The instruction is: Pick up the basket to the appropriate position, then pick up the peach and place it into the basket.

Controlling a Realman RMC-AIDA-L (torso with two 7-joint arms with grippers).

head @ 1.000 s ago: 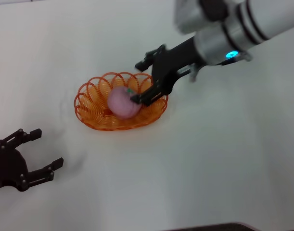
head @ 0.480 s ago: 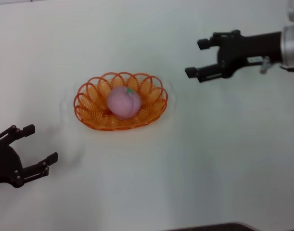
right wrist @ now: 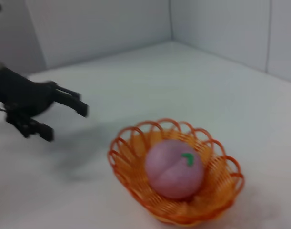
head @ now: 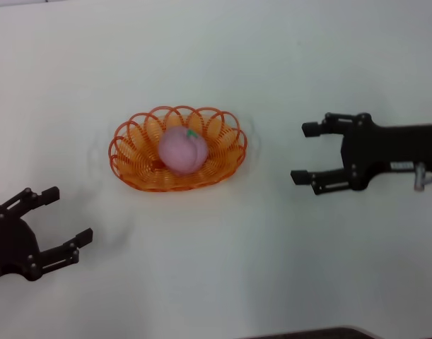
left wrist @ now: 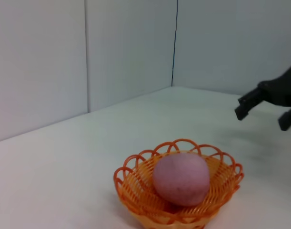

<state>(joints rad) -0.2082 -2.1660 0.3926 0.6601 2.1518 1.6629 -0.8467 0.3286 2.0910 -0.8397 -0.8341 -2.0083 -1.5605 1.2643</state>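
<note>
In the basket [head: 134, 159], the peach [head: 181, 150] lies well apart from the right tool [head: 307, 153], open and empty

Orange wire basket [right wrist: 181, 210] sits on white table [right wrist: 135, 81], scalloped looped rim all round. Pink peach [right wrist: 174, 168] lies inside basket, green leaf mark facing up, peach top rising above rim. Left gripper [right wrist: 59, 119] farther off across table, black, fingers spread apart, nothing between them, well apart from basket. Pale wall panels [right wrist: 97, 21] behind table, meeting at corner.
</note>
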